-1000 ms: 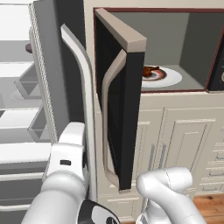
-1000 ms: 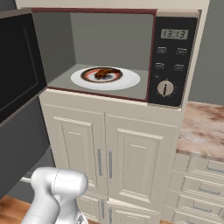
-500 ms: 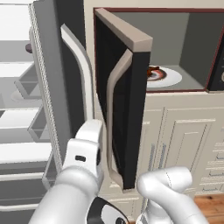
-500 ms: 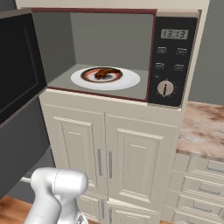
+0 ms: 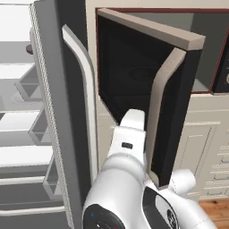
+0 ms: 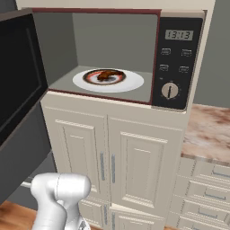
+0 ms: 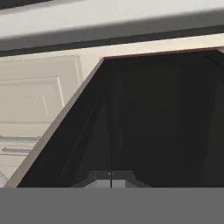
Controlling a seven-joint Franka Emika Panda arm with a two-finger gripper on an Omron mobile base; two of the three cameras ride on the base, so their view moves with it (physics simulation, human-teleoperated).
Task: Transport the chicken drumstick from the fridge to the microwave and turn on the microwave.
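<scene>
Nearest in the left base view, the white arm (image 5: 127, 165) reaches forward and up, its tip against the black glass of the microwave door (image 5: 134, 85), just left of the door's curved tan handle (image 5: 159, 112). In the hand view the gripper (image 7: 111, 180) has its two finger tips pressed together with nothing between them, right up at that dark glass. The door stands partly swung out from the microwave (image 6: 134, 54). To the left, the fridge (image 5: 62, 112) stands open, its door edge and long light handle (image 5: 87, 103) beside white shelves. Cream cabinets (image 6: 117, 161) sit below the microwave. Farther in, on the grey floor of the cavity, a white plate (image 6: 128, 83) carries the drumstick (image 6: 107, 75), near its middle. Right of the cavity is the control panel (image 6: 176, 63) with a clock display and a round dial (image 6: 169, 91). A marbled counter (image 6: 209, 132) lies to the right.
</scene>
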